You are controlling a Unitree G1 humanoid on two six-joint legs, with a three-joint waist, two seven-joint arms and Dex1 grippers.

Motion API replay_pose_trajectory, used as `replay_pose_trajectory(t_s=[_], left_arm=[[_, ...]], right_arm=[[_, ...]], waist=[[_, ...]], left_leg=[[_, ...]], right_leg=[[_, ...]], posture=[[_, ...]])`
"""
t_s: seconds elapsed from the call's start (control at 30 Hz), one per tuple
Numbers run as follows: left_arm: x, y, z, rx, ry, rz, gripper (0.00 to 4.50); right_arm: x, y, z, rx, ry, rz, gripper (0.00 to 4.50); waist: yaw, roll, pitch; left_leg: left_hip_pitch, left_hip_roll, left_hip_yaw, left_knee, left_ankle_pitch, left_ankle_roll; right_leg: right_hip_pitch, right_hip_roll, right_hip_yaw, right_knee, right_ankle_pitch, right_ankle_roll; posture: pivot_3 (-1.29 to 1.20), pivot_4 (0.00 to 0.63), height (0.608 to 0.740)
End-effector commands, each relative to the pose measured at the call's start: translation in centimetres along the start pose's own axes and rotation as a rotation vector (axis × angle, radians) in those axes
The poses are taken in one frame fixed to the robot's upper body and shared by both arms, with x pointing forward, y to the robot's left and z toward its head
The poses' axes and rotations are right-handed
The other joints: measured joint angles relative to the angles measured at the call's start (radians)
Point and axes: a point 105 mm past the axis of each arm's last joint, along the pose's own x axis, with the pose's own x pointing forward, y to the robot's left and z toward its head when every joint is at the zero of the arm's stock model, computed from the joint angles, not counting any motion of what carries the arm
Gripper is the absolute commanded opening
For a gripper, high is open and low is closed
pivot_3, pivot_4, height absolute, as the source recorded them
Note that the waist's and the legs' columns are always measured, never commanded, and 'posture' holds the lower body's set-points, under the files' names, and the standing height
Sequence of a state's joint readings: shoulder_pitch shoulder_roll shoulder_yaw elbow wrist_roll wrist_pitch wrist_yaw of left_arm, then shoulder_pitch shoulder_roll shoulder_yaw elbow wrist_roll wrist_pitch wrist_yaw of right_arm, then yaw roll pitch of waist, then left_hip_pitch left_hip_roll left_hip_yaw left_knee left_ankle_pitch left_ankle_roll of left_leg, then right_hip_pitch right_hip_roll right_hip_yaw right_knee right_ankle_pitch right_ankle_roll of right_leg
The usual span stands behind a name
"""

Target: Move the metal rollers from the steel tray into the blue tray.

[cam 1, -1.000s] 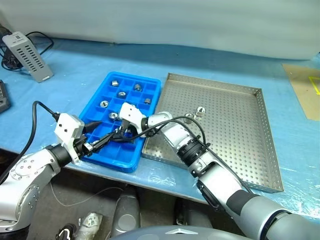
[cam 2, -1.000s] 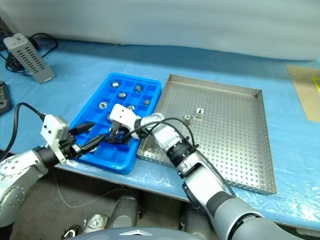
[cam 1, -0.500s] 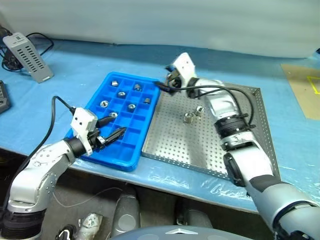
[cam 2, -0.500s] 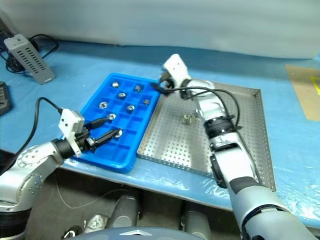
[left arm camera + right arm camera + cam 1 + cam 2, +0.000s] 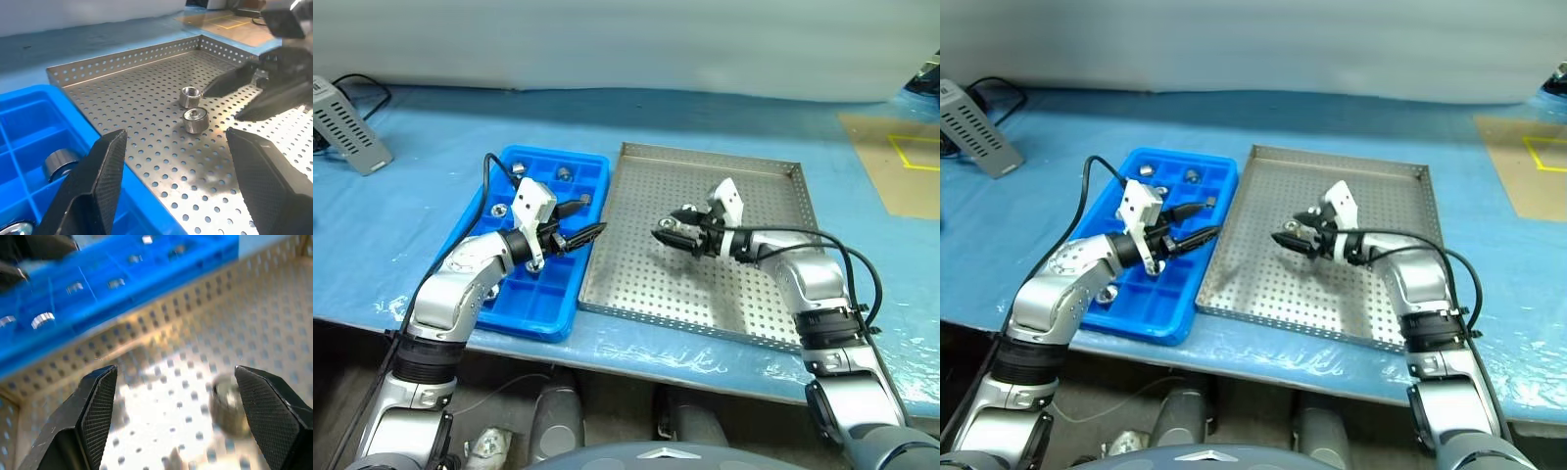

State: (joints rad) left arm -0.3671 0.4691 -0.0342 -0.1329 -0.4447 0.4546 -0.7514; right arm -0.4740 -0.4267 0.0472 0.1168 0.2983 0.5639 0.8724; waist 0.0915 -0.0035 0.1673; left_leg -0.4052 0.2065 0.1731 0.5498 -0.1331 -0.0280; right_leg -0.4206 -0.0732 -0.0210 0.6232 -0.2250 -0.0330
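Counter (image 5: 401,211): carrying the blue tray (image 5: 499,308) and the steel tray (image 5: 759,308) side by side, edges just beside each other; blue cover lying under both.
Metal rollers (image 5: 194,120): two sitting close together on the perforated floor of the steel tray, near its middle; several others lying in compartments of the blue tray.
Left claw (image 5: 579,235): hovering over the blue tray's edge next to the steel tray, fingers spread, carrying nothing.
Right claw (image 5: 1291,238): hanging over the steel tray just beside the two rollers, fingers standing wide apart, pinching nothing.
Grey box (image 5: 342,113): lying on the counter, well apart from the trays.
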Motion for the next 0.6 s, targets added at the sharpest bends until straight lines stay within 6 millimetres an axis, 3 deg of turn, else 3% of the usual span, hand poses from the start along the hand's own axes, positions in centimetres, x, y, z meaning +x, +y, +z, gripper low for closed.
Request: replay_pose_trajectory(t_s=[0.03, 0.17, 0.43, 0.6], left_arm=[[0.3, 0.1, 1.0, 0.063, -0.023, -0.016, 3.42], [0.3, 0.1, 1.0, 0.073, -0.019, -0.024, 3.42], [-0.3, -0.4, 0.8, 0.072, -0.006, -0.014, 3.42], [-0.3, -0.7, 1.2, 0.067, -0.015, -0.012, 3.42]], right_arm=[[0.6, -0.1, 1.5, -0.124, -0.061, -0.029, 4.0], [1.1, 0.6, 1.4, -0.155, -0.083, 0.011, 4.0], [1.9, -0.4, -0.8, -0.219, -0.037, -0.032, 4.0], [2.2, -0.6, 1.3, -0.187, -0.135, -0.026, 4.0]], waist=[[-0.006, 0.0, 0.0], [-0.006, 0.0, 0.0], [0.0, 0.0, 0.0], [0.0, 0.0, 0.0]], left_leg=[[0.0, 0.0, 0.0, 0.001, 0.0, 0.0], [0.001, 0.001, 0.0, 0.002, 0.0, 0.0], [-0.001, 0.001, 0.0, 0.003, -0.001, 0.003], [0.001, 0.001, 0.0, 0.004, -0.001, 0.004]], right_leg=[[0.0, 0.0, 0.0, 0.001, 0.001, -0.001], [0.002, 0.0, 0.0, 0.001, 0.001, -0.001], [0.002, 0.0, -0.001, -0.001, 0.001, -0.001], [0.002, 0.0, -0.001, 0.001, 0.001, -0.001]], posture=[[-0.01, 0.15, 0.74], [-0.01, 0.15, 0.74], [0.02, 0.15, 0.74], [0.02, 0.15, 0.74]])
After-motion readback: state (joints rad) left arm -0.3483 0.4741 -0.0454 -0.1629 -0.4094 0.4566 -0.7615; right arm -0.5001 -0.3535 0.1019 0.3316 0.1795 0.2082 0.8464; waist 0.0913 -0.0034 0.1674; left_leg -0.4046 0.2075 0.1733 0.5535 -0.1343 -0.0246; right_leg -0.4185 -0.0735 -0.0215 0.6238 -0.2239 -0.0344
